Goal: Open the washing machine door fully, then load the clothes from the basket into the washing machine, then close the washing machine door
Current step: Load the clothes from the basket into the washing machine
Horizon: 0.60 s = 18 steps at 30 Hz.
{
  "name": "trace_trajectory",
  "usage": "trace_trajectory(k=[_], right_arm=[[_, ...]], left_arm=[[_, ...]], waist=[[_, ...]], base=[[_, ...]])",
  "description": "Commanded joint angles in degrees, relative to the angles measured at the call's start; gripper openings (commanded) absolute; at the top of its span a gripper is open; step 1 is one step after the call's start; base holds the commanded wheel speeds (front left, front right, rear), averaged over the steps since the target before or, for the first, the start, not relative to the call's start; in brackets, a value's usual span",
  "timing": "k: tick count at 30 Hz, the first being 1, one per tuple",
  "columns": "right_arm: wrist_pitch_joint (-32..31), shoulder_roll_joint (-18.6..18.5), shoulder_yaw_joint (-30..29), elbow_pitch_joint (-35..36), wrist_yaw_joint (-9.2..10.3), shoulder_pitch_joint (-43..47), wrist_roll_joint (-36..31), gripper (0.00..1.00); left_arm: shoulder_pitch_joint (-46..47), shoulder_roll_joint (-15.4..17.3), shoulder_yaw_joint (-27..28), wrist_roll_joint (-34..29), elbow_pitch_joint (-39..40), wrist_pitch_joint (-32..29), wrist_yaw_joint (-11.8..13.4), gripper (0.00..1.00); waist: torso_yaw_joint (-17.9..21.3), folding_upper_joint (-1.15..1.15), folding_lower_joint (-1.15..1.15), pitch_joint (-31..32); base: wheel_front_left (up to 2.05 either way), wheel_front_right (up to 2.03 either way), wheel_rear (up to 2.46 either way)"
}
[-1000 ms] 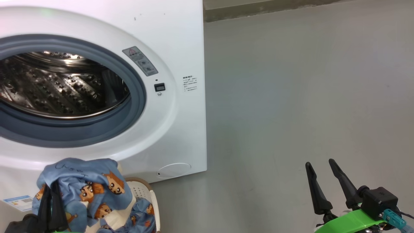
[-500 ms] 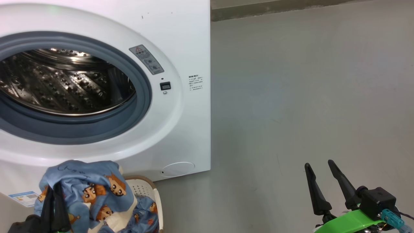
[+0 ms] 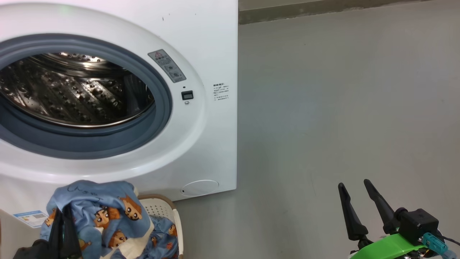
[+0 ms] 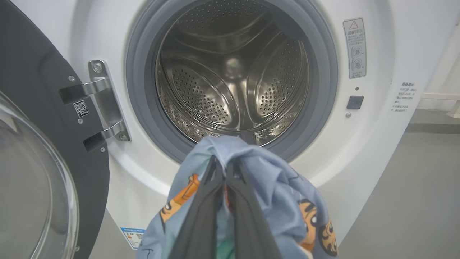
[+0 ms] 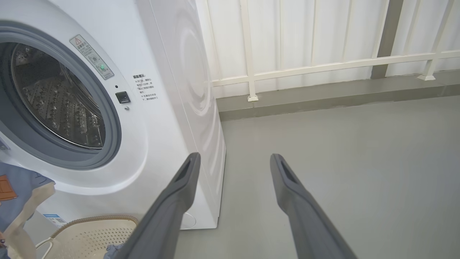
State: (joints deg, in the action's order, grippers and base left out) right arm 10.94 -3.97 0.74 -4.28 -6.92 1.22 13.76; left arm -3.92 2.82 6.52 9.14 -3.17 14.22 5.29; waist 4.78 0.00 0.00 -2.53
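Clothes (image 3: 100, 212) cover most of the basket (image 3: 160, 208) and wrap the tips of the left gripper (image 4: 226, 169). The door (image 4: 46, 108) is cut off at the left wrist view's left edge. Print on the label (image 3: 221, 92) is too small to read.

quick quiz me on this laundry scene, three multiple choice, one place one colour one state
1. Where does the basket sit? A) on a shelf B) on the floor before the washing machine C) atop it
2. Main colour of the clothes in the left gripper? A) red B) green C) light blue
3. The washing machine door is: A) open B) shut C) removed
B, its rim shows at the machine's foot; C, blue fabric, orange-brown figures; A, swung aside, drum bared.
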Motion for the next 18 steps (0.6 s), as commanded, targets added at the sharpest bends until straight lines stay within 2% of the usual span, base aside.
trace_trajectory(k=[1,18], right_arm=[[0.4,-0.7,1.4,1.1,-0.57,-2.2,-0.1,1.00],[0.6,-1.3,1.7,0.5,-0.57,-2.1,0.2,1.00]], left_arm=[[0.6,0.5,2.1,-0.7,1.1,0.8,0.0,0.00],[0.4,0.2,1.7,-0.7,0.6,0.8,-0.5,0.00]], waist=[[-0.1,0.00,0.00,0.0],[-0.9,0.00,0.00,-0.1]], base=[[0.00,0.00,0.00],[0.00,0.00,0.00]])
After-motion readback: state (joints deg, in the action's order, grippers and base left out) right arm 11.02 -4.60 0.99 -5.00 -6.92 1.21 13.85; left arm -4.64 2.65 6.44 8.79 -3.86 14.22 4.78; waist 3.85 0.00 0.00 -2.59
